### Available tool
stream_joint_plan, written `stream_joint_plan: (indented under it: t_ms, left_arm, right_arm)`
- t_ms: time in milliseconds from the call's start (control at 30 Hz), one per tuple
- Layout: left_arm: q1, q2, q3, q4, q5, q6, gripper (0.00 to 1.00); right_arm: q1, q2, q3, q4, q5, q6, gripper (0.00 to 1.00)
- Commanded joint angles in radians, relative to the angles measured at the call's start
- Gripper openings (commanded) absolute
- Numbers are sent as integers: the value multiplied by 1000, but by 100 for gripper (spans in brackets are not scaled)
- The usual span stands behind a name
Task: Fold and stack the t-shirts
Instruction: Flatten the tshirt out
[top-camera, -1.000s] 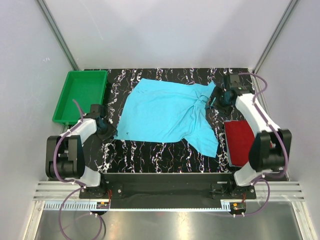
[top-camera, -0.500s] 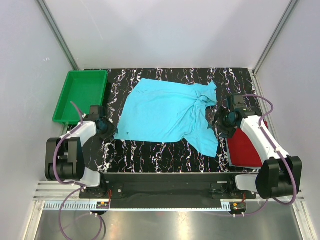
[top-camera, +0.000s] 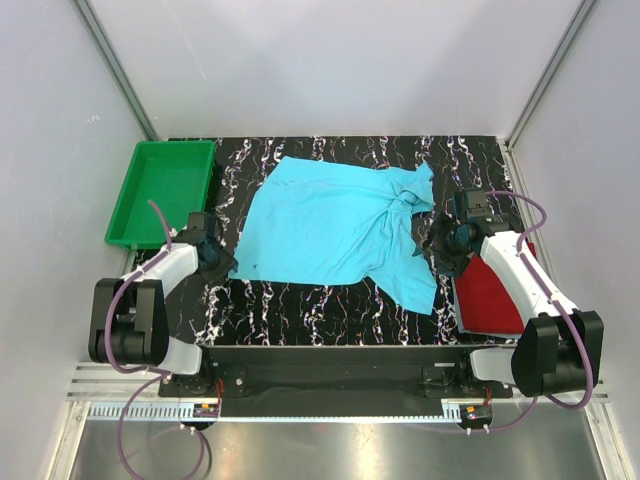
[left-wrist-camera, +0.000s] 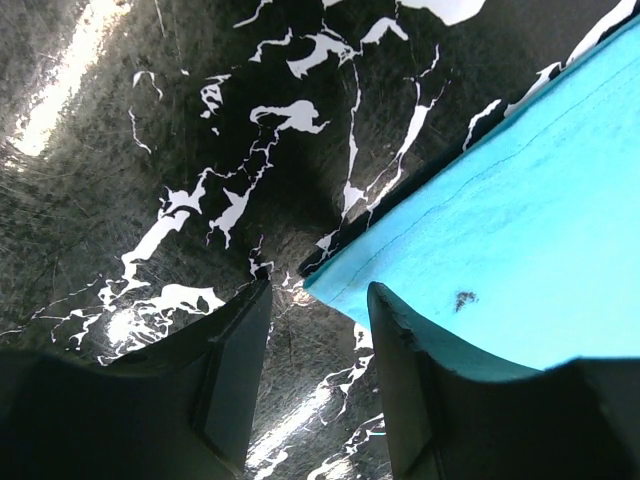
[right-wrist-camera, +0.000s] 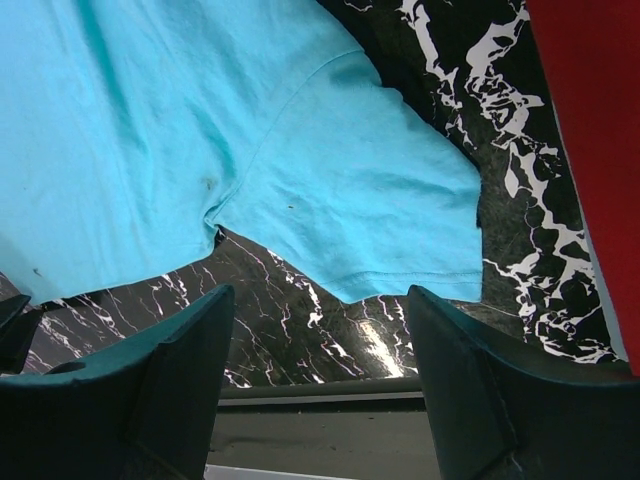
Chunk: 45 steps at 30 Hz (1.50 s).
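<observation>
The turquoise t-shirt (top-camera: 330, 225) lies spread and wrinkled on the black marbled table (top-camera: 300, 300), with one sleeve pointing to the near right. The dark red t-shirt (top-camera: 488, 290) is a folded rectangle at the right edge. My left gripper (top-camera: 216, 261) is open at the turquoise shirt's near-left corner. In the left wrist view that corner (left-wrist-camera: 322, 277) sits just ahead of the left gripper (left-wrist-camera: 318, 330), and the right finger overlaps the hem. My right gripper (top-camera: 440, 246) is wide open and empty above the sleeve (right-wrist-camera: 400, 235), beside the red shirt (right-wrist-camera: 590, 120).
A green plastic tray (top-camera: 165, 195) stands at the far left of the table, just behind my left gripper. Grey walls close in the left, right and far sides. The table's near edge shows in the right wrist view (right-wrist-camera: 330, 395).
My right gripper came back from the shirt's far-right corner to the sleeve beside the red shirt, empty. My left gripper stayed at the shirt's near-left corner.
</observation>
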Motion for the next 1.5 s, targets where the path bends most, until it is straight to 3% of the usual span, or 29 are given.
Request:
stream_joint_plan:
  t_ms: [0,133,367,667,833,967,1000,1067,1300,1467]
  left_arm:
    - [-11,61,-2,-71,-50,2,50]
    - [-15,84,12,-68,-61,7,49]
    - [-21,117,24,-44,-53,21,31]
    - [-48,144,48,-44,-78,32,43]
    - [-53,163,76,-42,-90,58,31]
    - [-53,193,116,-36,-93,110,18]
    - [-53,190,125,-38,-95,122,11]
    - [-54,163,147,-42,-113,169,0]
    - [-50,-15,161,-131,-167,277,0]
    - [-50,-130,119,-136,-126,314,0]
  right_arm:
    - [-2,0,-6,27,-20,28,77]
    - [-3,2,-7,27,-12,28,77]
    - [-14,20,-27,27,0,60,77]
    - [-16,55,-13,39,-18,52,77]
    - [-19,61,-12,47,-25,51,77]
    - [-22,68,-16,48,-35,47,77]
    - [-22,72,-16,48,-38,47,78]
    - [-25,89,-18,47,-51,41,77]
    - [-33,182,-21,42,-127,6,73]
    - [3,302,28,67,-135,-31,64]
